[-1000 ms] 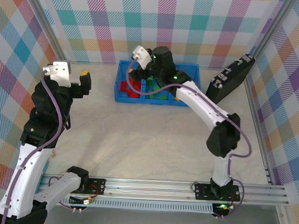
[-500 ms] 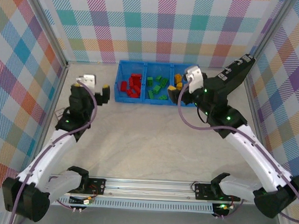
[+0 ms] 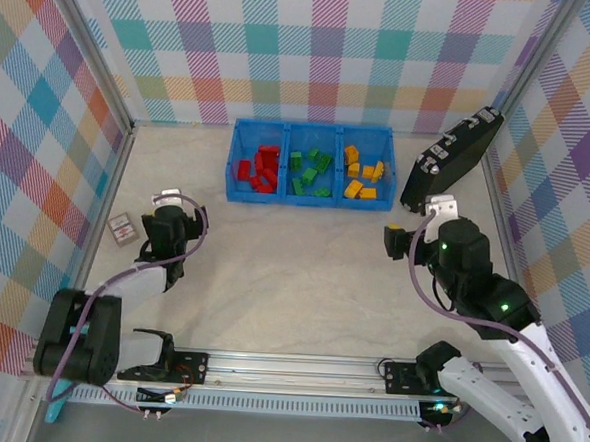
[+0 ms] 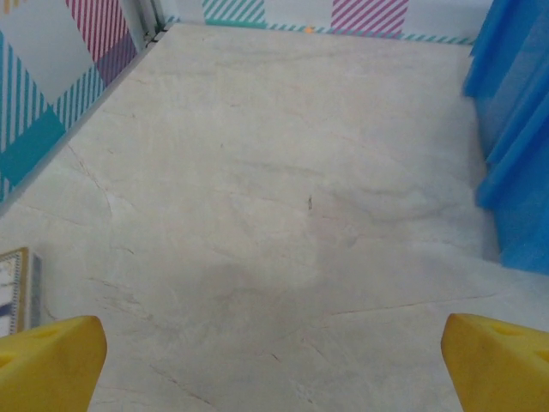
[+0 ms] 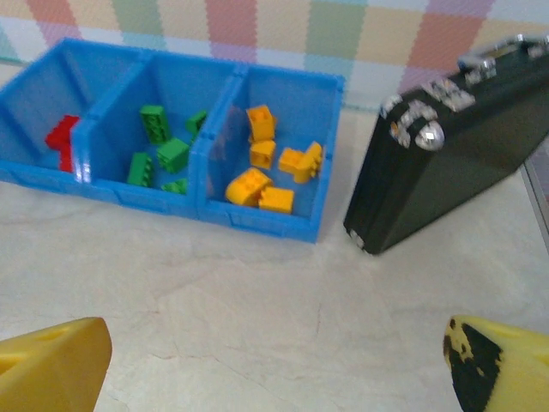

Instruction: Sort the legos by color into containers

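Beyond left claw and right claw, both gaping empty, blocky plastic legos occupy square blue containers.

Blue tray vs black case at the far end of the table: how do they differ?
Colour: the blue tray is bright plastic; the black case is dark with metal latches. Pose: the tray lies flat; the case stands on edge, tilted. State: the tray is open-topped, its three compartments holding legos; the case is shut. Shared: both are rectangular and sit at the far end of the table, apart.
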Available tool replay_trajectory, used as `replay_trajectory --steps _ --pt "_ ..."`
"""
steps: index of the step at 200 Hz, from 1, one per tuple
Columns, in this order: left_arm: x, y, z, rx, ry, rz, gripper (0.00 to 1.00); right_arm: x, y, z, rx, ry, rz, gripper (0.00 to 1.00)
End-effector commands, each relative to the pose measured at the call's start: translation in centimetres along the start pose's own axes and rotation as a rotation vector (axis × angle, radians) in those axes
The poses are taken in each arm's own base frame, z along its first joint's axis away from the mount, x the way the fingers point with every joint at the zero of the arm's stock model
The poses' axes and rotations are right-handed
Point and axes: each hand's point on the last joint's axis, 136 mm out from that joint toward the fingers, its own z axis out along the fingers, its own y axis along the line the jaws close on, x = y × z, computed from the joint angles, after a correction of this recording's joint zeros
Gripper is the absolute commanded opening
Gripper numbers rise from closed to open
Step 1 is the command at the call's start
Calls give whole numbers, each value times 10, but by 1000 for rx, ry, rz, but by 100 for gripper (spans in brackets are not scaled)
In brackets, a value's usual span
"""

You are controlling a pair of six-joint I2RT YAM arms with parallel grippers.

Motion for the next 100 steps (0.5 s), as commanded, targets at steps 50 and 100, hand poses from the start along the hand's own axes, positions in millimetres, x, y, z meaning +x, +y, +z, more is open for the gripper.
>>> replay_trajectory --steps 50,100 --pt "12 -28 38 124 -39 -15 100 30 -18 18 122 2 71 99" --pt "14 -30 37 140 -44 -3 100 41 -17 43 152 -52 30 99"
